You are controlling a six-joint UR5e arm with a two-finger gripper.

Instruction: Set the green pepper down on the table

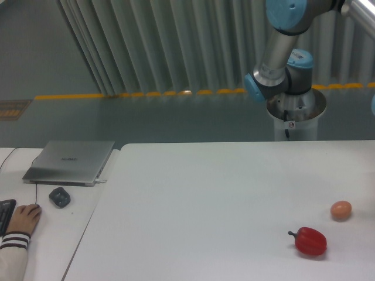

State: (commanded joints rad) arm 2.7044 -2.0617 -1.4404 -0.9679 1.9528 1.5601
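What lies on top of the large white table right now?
On the table lie a red pepper and, apart behind it, an egg. No green pepper shows; the gripper is out of frame.

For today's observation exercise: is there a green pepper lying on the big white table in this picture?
No: the table holds only a red pepper and an egg; no green pepper is visible.
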